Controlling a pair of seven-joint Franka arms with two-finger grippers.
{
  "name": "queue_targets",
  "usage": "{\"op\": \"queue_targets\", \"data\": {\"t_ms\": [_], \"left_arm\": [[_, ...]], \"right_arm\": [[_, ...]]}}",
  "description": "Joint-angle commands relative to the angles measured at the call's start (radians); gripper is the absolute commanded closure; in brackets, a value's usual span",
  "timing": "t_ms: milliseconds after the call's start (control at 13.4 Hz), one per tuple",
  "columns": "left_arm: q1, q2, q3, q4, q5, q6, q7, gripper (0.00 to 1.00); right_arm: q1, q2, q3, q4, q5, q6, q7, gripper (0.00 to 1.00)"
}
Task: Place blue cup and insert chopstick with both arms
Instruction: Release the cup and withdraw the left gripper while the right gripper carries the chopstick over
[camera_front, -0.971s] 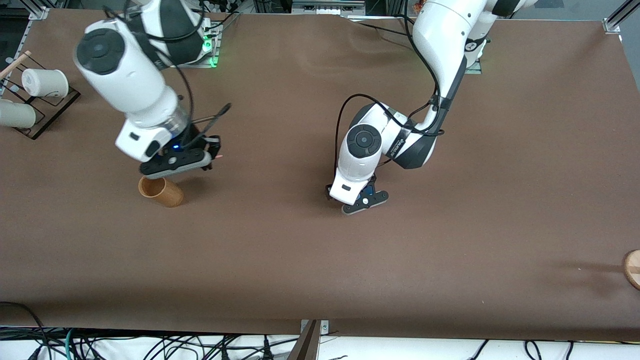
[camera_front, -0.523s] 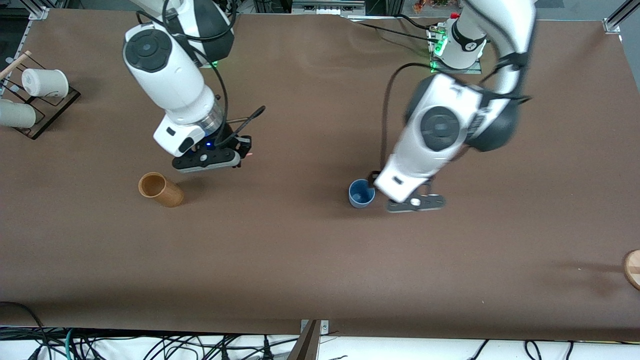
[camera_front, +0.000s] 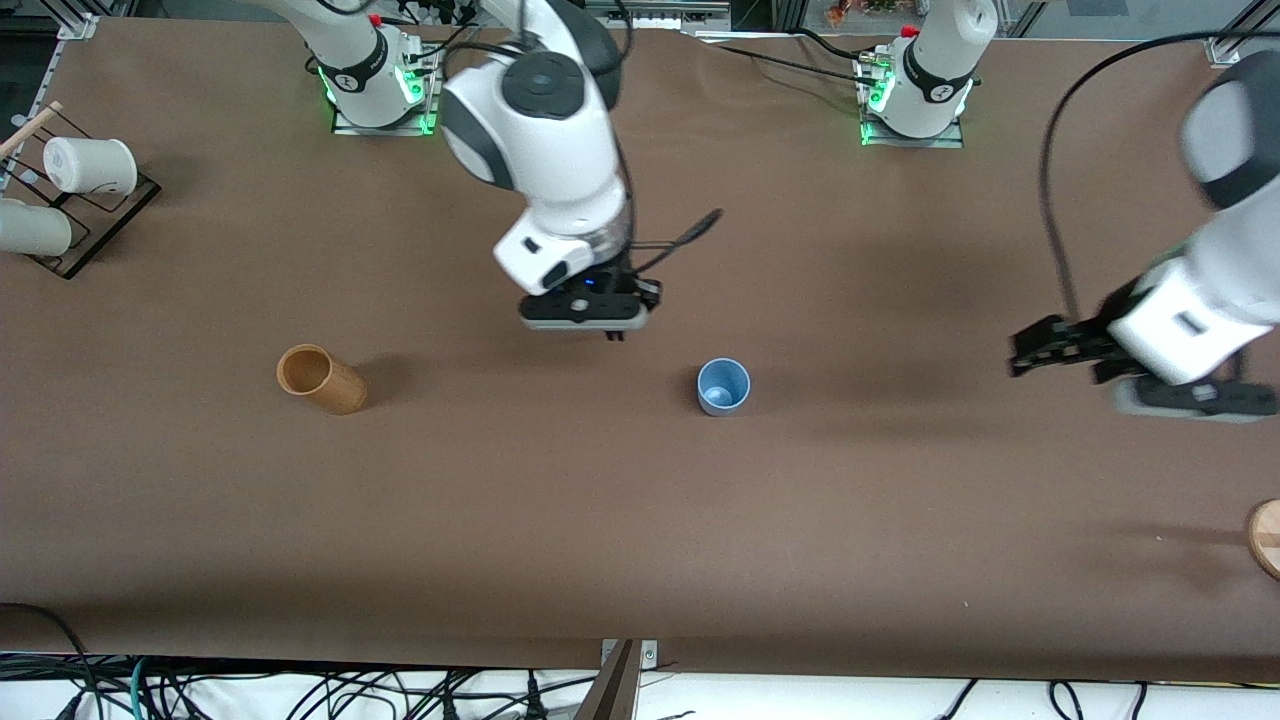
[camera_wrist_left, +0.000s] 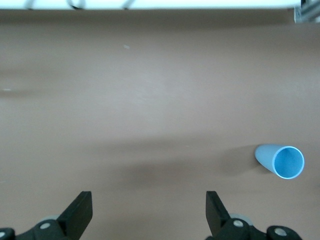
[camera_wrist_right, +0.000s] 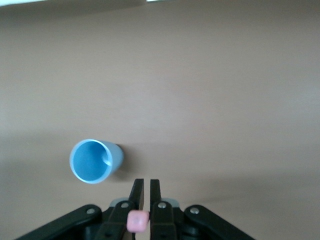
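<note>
The blue cup (camera_front: 723, 385) stands upright and alone on the brown table near its middle. It also shows in the right wrist view (camera_wrist_right: 94, 161) and in the left wrist view (camera_wrist_left: 281, 161). My right gripper (camera_front: 611, 334) is up in the air beside the cup, toward the right arm's end of the table. It (camera_wrist_right: 147, 188) is shut on the chopstick (camera_wrist_right: 137, 220), seen end-on as a pale-pink square between the fingers. My left gripper (camera_front: 1050, 345) is open and empty over bare table near the left arm's end, well away from the cup. Its fingers (camera_wrist_left: 80, 214) stand wide apart.
A tan wooden cup (camera_front: 320, 378) stands toward the right arm's end of the table. A black rack with white cups (camera_front: 75, 190) sits at that end's edge. A wooden disc (camera_front: 1265, 538) shows at the left arm's end.
My left gripper let go of the blue cup and swung away toward its own end of the table. My right gripper carried the chopstick from over the wooden cup toward the blue cup.
</note>
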Motion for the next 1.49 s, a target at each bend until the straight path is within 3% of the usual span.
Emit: {"op": "queue_targets", "data": {"t_ms": [0, 374, 448, 523, 1046, 1345, 1420], "left_arm": [[0.068, -0.115, -0.01, -0.055, 0.015, -0.056, 0.023, 0.0], [0.081, -0.129, -0.007, -0.069, 0.045, -0.099, 0.028, 0.0], [0.08, -0.17, -0.007, -0.116, 0.033, -0.16, 0.031, 0.0], [0.071, -0.193, -0.01, -0.153, 0.036, -0.141, 0.032, 0.0], [0.061, -0.184, -0.016, -0.144, 0.042, -0.143, 0.036, 0.0], [0.06, -0.179, -0.027, -0.142, 0.044, -0.141, 0.034, 0.0], [0.06, -0.173, -0.027, -0.142, 0.044, -0.139, 0.036, 0.0]], "right_arm": [[0.071, 0.2, -0.016, 0.257, -0.087, -0.011, 0.103, 1.0], [0.117, 0.22, -0.058, 0.277, -0.099, 0.06, 0.123, 1.0], [0.117, 0.22, -0.059, 0.277, -0.098, 0.059, 0.123, 1.0], [0.117, 0.22, -0.059, 0.277, -0.098, 0.063, 0.123, 1.0], [0.124, 0.251, -0.076, 0.28, -0.099, 0.142, 0.143, 1.0], [0.158, 0.277, -0.123, 0.28, -0.099, 0.179, 0.16, 0.99], [0.167, 0.283, -0.128, 0.28, -0.099, 0.182, 0.162, 0.88]]}}
